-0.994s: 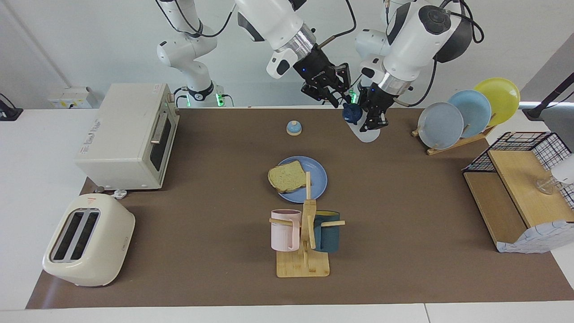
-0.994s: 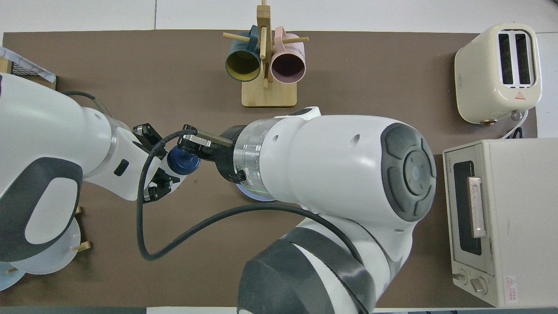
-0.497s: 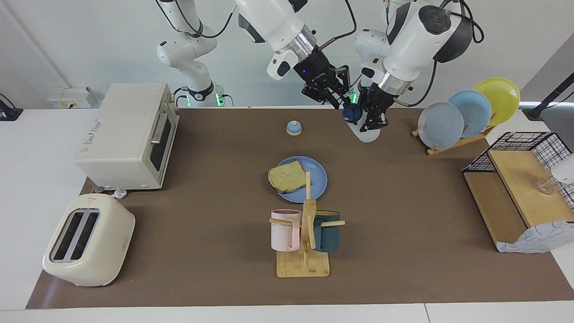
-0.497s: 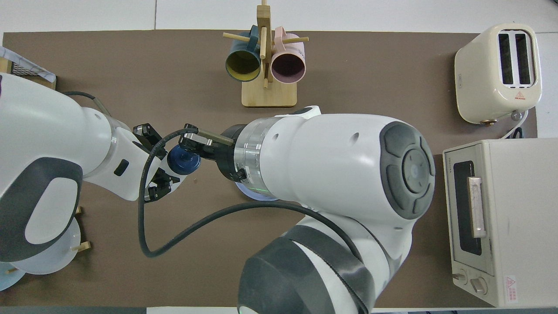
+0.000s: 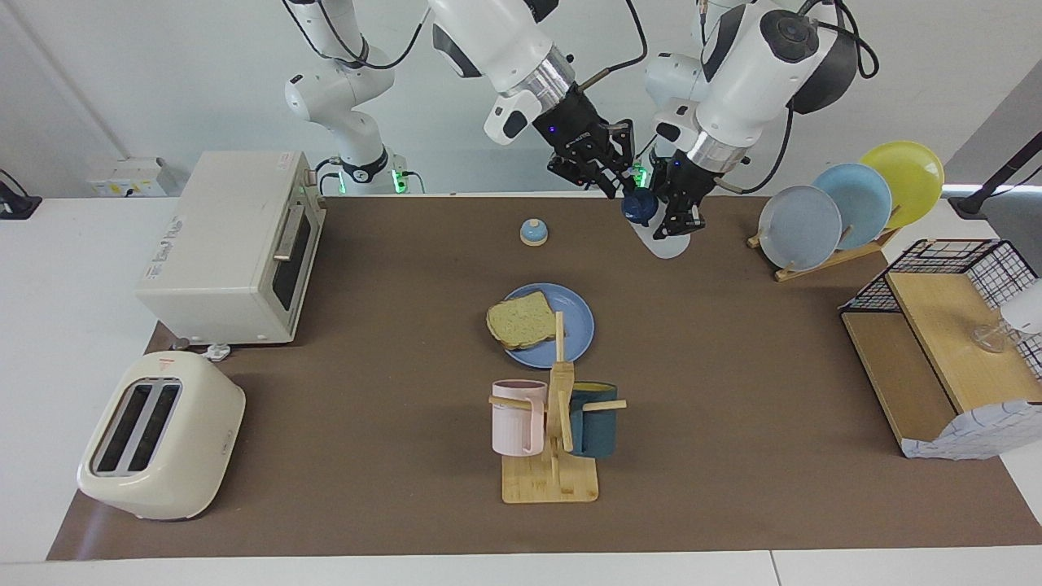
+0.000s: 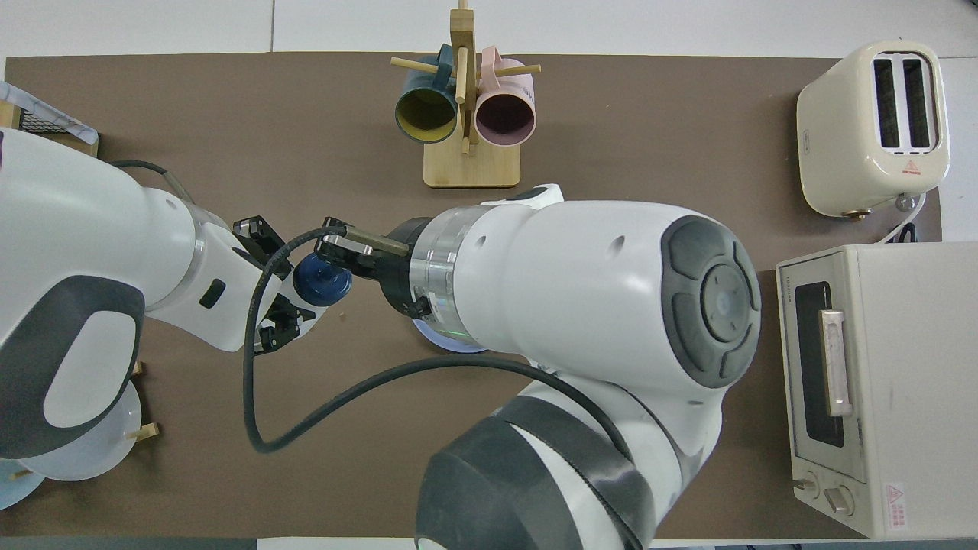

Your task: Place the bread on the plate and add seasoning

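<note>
The bread (image 5: 521,320) lies on the blue plate (image 5: 570,330) at mid-table, overhanging the rim toward the right arm's end. My left gripper (image 5: 677,221) is shut on the white body of the seasoning bottle (image 5: 669,242) and holds it tilted, high over the table's edge nearest the robots. The bottle's navy cap (image 5: 639,207) points toward my right gripper (image 5: 615,187), whose tips sit right at the cap. The cap also shows in the overhead view (image 6: 321,281). There my right arm hides the plate and bread.
A small blue-domed bell (image 5: 533,232) stands between the plate and the robots. A mug rack (image 5: 553,423) stands just beside the plate, farther from the robots. Toaster oven (image 5: 236,244) and toaster (image 5: 159,435) sit at the right arm's end; plate rack (image 5: 847,207) and wire shelf (image 5: 936,342) at the left arm's end.
My right gripper has kept its height and stays at the bottle's cap. The left gripper, the bottle, the bread and the plate have not moved.
</note>
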You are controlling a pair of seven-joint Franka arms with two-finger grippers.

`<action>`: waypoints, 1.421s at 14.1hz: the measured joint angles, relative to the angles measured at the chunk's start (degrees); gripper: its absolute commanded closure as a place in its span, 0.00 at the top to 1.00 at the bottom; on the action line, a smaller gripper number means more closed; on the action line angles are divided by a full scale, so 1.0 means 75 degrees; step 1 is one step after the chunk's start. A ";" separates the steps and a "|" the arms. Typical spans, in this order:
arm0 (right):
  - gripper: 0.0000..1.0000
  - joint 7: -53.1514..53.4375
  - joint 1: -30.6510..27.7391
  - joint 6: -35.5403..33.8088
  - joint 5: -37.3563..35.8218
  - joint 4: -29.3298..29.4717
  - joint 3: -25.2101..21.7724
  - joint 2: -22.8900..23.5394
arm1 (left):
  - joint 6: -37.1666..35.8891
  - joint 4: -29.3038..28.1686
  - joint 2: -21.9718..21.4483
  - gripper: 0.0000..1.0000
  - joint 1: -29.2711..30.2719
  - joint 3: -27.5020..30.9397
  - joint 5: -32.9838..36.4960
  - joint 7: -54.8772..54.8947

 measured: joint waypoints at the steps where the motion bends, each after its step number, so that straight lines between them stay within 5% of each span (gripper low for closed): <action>1: 0.32 0.0000 0.0000 0.0068 -0.0002 0.0000 0.0000 0.0004 | 0.0000 0.0000 0.0000 0.00 0.0000 0.0000 0.0000 -0.0002; 20: 0.29 0.0000 0.0258 0.0280 -0.0046 0.0001 0.0004 0.0133 | 0.0014 0.0000 -0.0009 0.00 0.0004 0.0015 0.0001 -0.0083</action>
